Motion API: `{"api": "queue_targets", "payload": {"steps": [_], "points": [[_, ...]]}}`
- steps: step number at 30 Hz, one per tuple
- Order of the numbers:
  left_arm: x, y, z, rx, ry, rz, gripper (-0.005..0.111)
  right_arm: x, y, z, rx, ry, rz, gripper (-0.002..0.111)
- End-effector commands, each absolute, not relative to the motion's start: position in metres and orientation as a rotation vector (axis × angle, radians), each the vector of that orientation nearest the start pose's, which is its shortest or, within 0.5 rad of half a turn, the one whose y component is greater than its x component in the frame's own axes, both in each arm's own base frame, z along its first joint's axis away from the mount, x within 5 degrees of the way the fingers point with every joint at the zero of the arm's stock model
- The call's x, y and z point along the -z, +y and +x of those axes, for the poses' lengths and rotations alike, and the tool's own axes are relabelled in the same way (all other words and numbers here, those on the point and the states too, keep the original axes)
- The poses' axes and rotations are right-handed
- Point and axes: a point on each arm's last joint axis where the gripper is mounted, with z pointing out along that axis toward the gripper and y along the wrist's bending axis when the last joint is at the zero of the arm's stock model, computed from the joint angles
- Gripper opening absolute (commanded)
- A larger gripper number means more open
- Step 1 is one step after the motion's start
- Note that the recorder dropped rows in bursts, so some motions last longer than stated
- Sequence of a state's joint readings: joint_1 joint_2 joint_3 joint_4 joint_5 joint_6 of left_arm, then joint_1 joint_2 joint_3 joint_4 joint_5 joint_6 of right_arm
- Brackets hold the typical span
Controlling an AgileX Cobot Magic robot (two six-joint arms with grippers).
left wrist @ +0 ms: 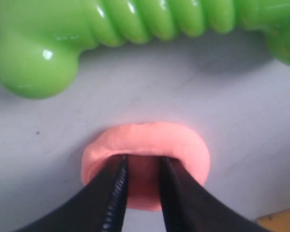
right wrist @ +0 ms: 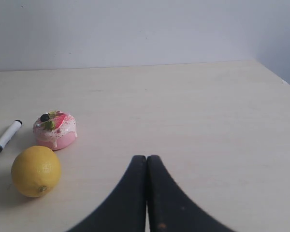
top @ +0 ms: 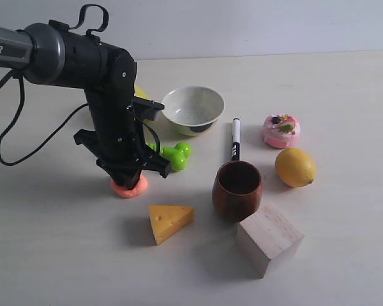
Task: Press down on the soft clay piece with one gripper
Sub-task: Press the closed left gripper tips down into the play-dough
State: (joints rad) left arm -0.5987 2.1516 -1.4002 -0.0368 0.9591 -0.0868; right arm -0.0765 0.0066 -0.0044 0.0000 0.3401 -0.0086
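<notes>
The soft clay piece [top: 130,188] is a small salmon-orange blob lying on the table, directly under my left gripper [top: 129,177]. In the left wrist view both black fingertips are sunk into the top of the clay [left wrist: 145,139], which bulges up around them. The left gripper [left wrist: 143,158] has its jaws a narrow gap apart, and clay shows in that gap. My right gripper [right wrist: 146,157] hangs shut over bare table with nothing between its fingers; the exterior view does not show it.
A green toy [top: 175,155] lies just behind the clay, with a white bowl [top: 193,109] further back. A cheese wedge [top: 170,221], brown cup [top: 237,189], wooden block [top: 269,238], marker [top: 235,139], lemon [top: 295,167] and pink cake toy [top: 281,130] stand to the right.
</notes>
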Motion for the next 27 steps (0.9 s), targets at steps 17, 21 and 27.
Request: {"api": "queue_targets", "payload": {"steps": [17, 21, 27], "points": [[-0.115, -0.225, 0.316, 0.038, 3.098, 0.788, 0.000, -0.183, -0.005, 0.054, 0.069, 1.817, 0.063, 0.000], [-0.123, -0.225, 0.316, 0.044, 3.078, 0.784, 0.000, -0.183, -0.005, 0.054, 0.069, 1.817, 0.063, 0.000], [-0.130, -0.223, 0.317, 0.013, 3.060, 0.768, 0.000, -0.183, -0.005, 0.054, 0.069, 1.817, 0.063, 0.000]]}}
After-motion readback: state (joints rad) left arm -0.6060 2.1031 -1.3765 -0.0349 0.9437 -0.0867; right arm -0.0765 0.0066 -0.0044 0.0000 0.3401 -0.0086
